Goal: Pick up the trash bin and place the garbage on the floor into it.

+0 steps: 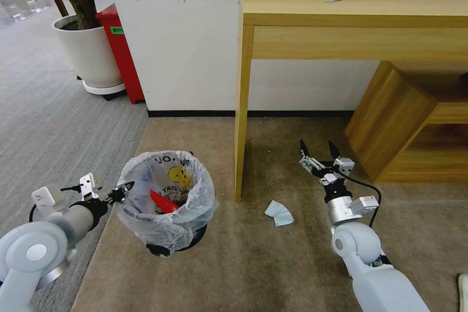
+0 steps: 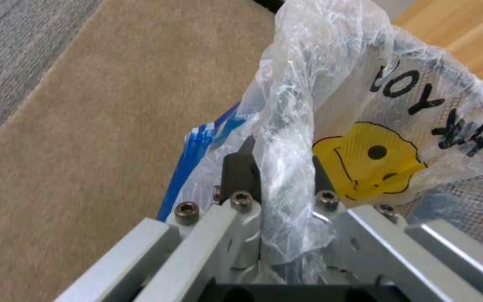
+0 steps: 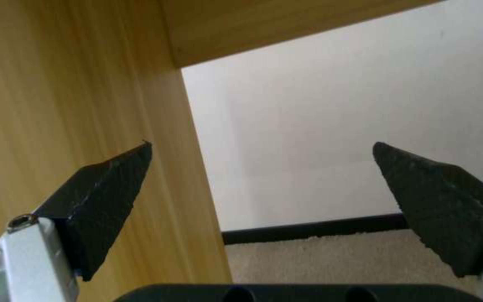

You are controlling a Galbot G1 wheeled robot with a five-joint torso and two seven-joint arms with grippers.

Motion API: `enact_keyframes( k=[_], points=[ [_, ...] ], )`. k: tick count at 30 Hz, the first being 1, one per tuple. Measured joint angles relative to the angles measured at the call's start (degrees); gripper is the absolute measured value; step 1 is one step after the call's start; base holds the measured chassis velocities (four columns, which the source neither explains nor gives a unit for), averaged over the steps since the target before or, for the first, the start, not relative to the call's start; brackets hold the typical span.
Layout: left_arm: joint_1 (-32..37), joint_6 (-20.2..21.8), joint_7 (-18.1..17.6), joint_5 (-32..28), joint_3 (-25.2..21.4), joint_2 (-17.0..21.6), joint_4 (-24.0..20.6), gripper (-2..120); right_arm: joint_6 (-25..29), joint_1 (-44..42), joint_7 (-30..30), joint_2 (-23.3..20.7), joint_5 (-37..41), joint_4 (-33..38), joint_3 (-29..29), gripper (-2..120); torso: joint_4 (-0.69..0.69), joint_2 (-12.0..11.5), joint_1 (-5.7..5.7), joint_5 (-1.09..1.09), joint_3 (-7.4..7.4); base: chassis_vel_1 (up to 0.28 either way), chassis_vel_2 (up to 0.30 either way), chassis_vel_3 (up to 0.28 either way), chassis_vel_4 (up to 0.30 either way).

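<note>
On the beige floor [image 1: 273, 273] left of the desk [image 1: 351, 5] leg, the trash bin [image 1: 165, 200] was already gripped, the left hand [image 1: 122, 192] pinching its bagged rim with a red wrapper [image 1: 163, 202] inside, while the right hand [image 1: 319, 151] hovered spread to the right of one remaining blue-white scrap [image 1: 279, 213], still to be collected.

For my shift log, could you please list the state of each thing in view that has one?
Small round dark trash bin with white plastic liner: upright, gripped at its rim, red wrapper inside.
Left gripper: shut on the bin's rim.
Right gripper: open, empty, above the beige carpet floor.
Blue-white crumpled paper: lying on the floor.
</note>
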Motion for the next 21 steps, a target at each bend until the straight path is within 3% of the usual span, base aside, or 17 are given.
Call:
enact_keyframes(
  k=[10,21],
  points=[
    [-0.13,0.00,-0.02,0.26,0.27,-0.20,0.37,3,0.74,-0.09,-0.22,0.12,0.03,-0.57,-0.11,100,-0.01,0.00,0.00,0.00,0.00,-0.073,0.054,0.078,-0.054],
    [0.18,0.00,-0.44,2.54,0.66,-0.13,0.11,3,1.08,0.03,0.67,0.05,-0.56,-0.48,-0.12,100,-0.01,0.00,0.00,0.00,0.00,0.000,0.000,0.000,0.000]
  ],
)
